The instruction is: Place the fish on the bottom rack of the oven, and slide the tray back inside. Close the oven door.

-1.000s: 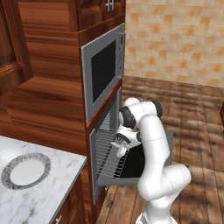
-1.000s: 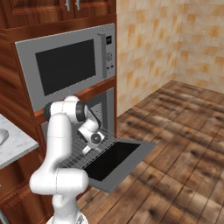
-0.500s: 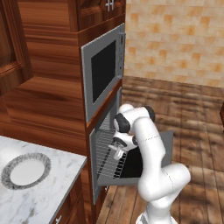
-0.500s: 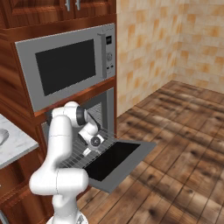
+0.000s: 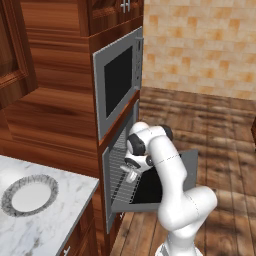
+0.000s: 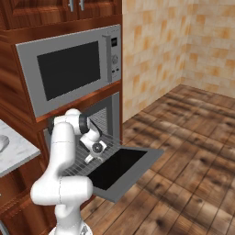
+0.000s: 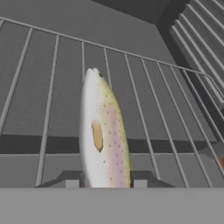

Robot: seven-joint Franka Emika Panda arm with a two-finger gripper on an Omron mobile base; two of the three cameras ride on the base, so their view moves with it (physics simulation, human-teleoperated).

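Note:
A pale, speckled fish (image 7: 104, 135) hangs lengthwise between my fingertips (image 7: 72, 180), and my gripper (image 7: 106, 181) is shut on its near end. Below it lies the bottom rack (image 7: 48, 109), a silver wire grid pulled out of the oven (image 5: 111, 160). From the left base view, my gripper (image 5: 131, 173) sits low over the rack (image 5: 119, 172), just inside the oven's opening. The oven door (image 5: 192, 162) hangs open and flat, dark glass facing up. The right base view has the gripper (image 6: 92, 156) over the rack (image 6: 75, 164), with the door (image 6: 126, 167) in front.
A taller grey-framed unit with a black window (image 5: 117, 80) sits directly above the oven. A round white plate (image 5: 29, 196) rests on the marble counter (image 5: 55, 225) at the left. Wooden floor (image 6: 193, 151) stretches out beyond the open door.
The arm has carried the fish down and in toward the oven opening, closer over the rack. The jaws have stayed shut on the fish.

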